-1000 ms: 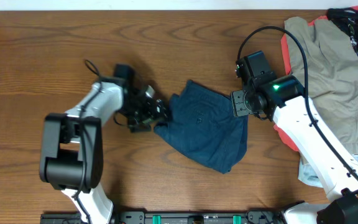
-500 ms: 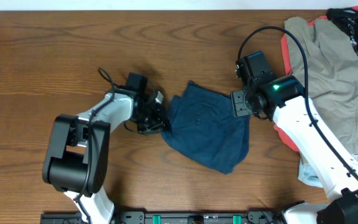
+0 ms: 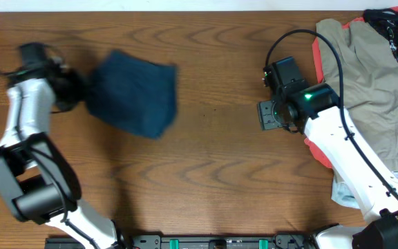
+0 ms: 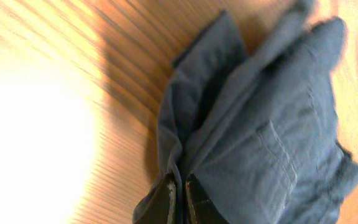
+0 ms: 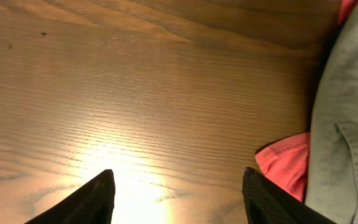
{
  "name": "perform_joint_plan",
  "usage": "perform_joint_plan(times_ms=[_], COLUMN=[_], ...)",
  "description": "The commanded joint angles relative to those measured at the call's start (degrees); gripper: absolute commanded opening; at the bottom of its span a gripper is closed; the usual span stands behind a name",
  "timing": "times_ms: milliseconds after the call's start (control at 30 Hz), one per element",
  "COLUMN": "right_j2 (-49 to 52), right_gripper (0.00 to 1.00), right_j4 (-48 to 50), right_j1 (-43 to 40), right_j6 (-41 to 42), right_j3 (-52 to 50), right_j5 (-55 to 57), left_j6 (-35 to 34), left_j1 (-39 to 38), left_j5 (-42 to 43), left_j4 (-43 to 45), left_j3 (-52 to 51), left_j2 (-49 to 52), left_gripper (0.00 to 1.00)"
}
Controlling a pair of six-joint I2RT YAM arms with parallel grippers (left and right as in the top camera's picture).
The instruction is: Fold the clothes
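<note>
Now my left gripper (image 4: 178, 198) is clamped on a bunched edge of the navy trousers (image 4: 260, 124), its fingers pressed together with cloth between them. Half a second ago the trousers lay mid-table beside my right gripper (image 5: 178, 180). I have since swung them to the left side of the table (image 3: 213, 159), where they look blurred and already folded into a compact bundle. My right gripper has not moved. It is spread wide over bare wood and holds nothing. Beyond it, the khaki garment (image 3: 372, 76), red-orange garment (image 3: 319, 54) and black garment (image 3: 392, 24) sit heaped at the right edge. I judge this a repositioning, with the trousers already folded.
</note>
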Motion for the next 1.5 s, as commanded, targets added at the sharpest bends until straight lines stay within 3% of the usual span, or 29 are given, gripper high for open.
perform_joint_plan(times_ms=[0, 133, 267, 433, 633, 933, 1067, 1233, 1467], right_j2=[-1.0, -1.0, -1.0, -1.0, -1.0, -1.0, -1.0, -1.0, -1.0], right_gripper=[0.64, 0.64, 0.64, 0.64, 0.65, 0.65, 0.65, 0.65, 0.65], right_j4=[0.0, -0.2, -1.0, -1.0, -0.5, -0.6, -0.8, -1.6, -2.3], right_j1=[-1.6, -1.7, -1.8, -1.8, -1.8, -1.8, -1.8, -1.8, -1.8], right_j6=[0.7, 0.7, 0.7, 1.0, 2.6, 2.6, 2.6, 2.6, 2.6], right_j3=[0.7, 0.7, 0.7, 0.7, 0.7, 0.7, 0.7, 0.7, 0.7], right_j5=[0.3, 0.3, 0.3, 0.3, -1.2, -2.5, -2.5, -2.7, -2.7], left_j6=[-2.4, -2.2, -2.6, -1.3, 2.6, 13.4, 13.8, 13.7, 13.8], left_j1=[5.7, 10.8, 14.2, 13.4, 2.4, -20.8, -27.1, -28.5, -23.4], left_j5=[-2.9, -3.7, -1.8, 6.8, 8.7, -4.1, -11.1, -14.2, -16.0], left_j4=[1.2, 3.3, 4.4, 4.7, 4.2, 5.6, 6.1, 6.0, 2.2], left_j3=[1.0, 1.0, 1.0, 2.3, 2.4, 2.3, 2.3, 2.3, 2.2], left_j2=[0.2, 0.2, 0.2, 0.0, -0.9, -0.3, 1.5, 5.5, 8.4], left_gripper=[0.07, 0.13, 0.57, 0.97, 0.98, 0.98, 0.98, 0.98, 0.98])
